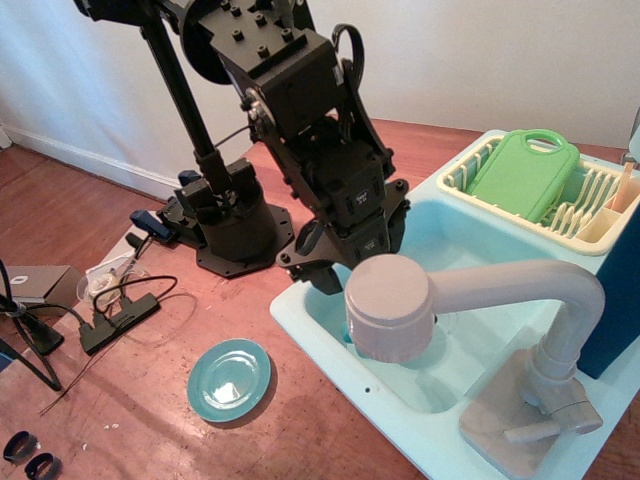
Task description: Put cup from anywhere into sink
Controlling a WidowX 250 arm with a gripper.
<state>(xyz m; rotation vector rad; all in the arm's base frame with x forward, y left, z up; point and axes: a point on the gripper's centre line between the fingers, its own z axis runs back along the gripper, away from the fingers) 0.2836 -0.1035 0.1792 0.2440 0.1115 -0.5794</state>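
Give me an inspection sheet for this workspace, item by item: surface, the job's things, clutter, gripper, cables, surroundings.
Surface: reddish-brown wood floor, with the arm base standing on it.
Job's things: aqua toy sink with a grey-beige faucet over the basin; cup not visible, possibly hidden behind the arm or the faucet head.
Clutter: teal plate on the floor beside the sink; cream dish rack holding a green cutting board.
Gripper: gripper low at the sink's near-left rim; jaws open.
Cables: black cables and a power strip left of the base.
Surroundings: white wall with a baseboard behind.
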